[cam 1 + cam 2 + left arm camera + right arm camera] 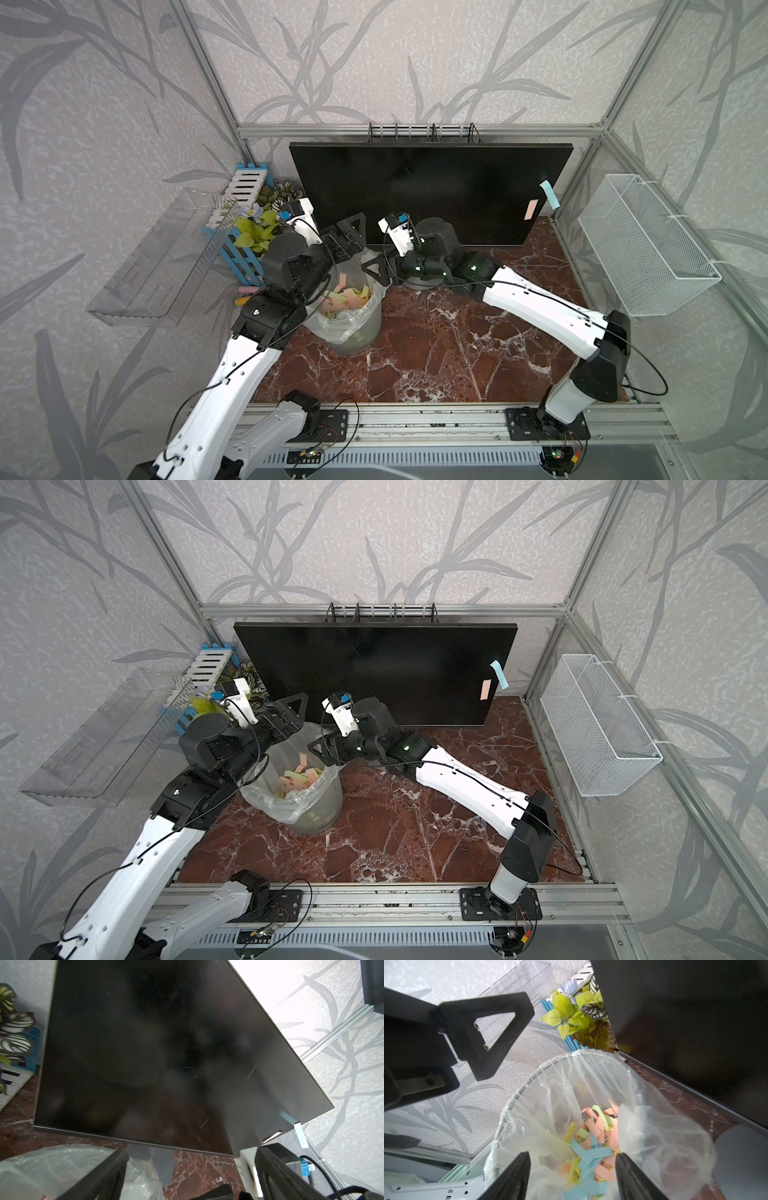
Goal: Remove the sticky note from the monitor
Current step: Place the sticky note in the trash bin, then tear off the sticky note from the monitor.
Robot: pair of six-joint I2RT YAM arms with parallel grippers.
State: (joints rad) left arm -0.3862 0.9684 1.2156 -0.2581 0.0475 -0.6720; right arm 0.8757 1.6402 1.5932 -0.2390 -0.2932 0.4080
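Observation:
The monitor [428, 191] [374, 671] stands at the back on a round grey foot [162, 1163]. A pink sticky note [531, 209] [485, 689] is stuck near its right edge. A blue sticky note [549, 194] [498, 674] [299, 1134] curls off that edge. My right gripper [572, 1159] [372, 270] hangs open over the lined bin [374, 307] [517, 1097], which holds several coloured paper strips; nothing is between its fingers. My left gripper [187, 1167] [357, 232] is open and empty just left of it, facing the screen.
A plant in a blue and white crate [249, 220] stands left of the monitor. A clear tray [158, 266] hangs on the left wall and a white wire basket [648, 245] on the right wall. A black wire rack [424, 133] sits behind the monitor.

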